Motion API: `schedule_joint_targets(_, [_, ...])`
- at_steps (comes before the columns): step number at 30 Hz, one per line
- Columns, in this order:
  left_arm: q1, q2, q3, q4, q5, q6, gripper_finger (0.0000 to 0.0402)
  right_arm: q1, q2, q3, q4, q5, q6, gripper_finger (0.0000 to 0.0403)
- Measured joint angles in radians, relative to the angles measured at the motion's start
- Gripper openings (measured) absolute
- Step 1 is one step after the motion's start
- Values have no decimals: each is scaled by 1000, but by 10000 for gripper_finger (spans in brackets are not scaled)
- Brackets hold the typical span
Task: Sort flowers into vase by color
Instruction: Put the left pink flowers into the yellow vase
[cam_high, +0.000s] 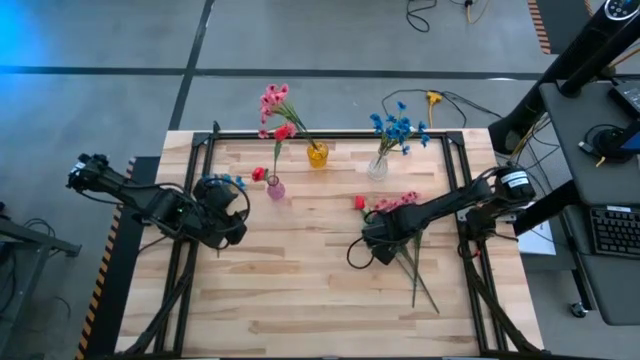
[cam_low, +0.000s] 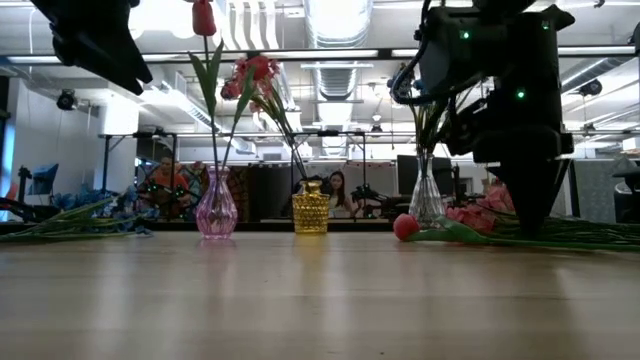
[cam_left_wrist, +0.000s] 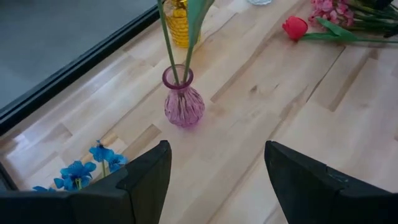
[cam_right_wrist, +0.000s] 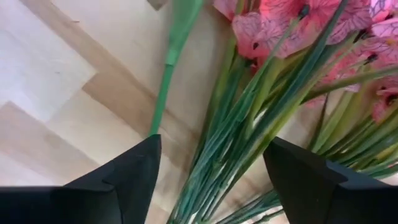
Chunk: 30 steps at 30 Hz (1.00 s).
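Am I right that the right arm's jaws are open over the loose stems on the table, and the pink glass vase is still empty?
Not quite. The pink glass vase is not empty: green stems stand in its neck, as the left wrist view shows. The rest holds: the right gripper has its jaws open over the loose green stems.

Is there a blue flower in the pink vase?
No, the pink vase holds a red flower, and a blue flower lies on the table beside it.

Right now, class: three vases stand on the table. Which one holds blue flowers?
The clear glass vase, the one nearest the right arm's side. The yellow vase in the middle holds pink blooms; the pink vase holds a red flower.
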Motion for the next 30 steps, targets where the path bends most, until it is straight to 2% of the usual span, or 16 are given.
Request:
schedule_joint_targets(10, [0, 30, 0, 7, -8, 0, 240, -13, 39, -26, 25, 20, -7, 191])
schedule_joint_targets(15, [0, 42, 0, 8, -8, 0, 240, -16, 28, -31, 22, 22, -4, 137])
schedule_joint_targets(24, [0, 62, -1, 8, -8, 0, 240, -16, -57, -31, 17, 22, 20, 40])
schedule_joint_targets(30, [0, 68, -1, 8, -8, 0, 240, -15, -158, -31, 9, 28, 49, 17])
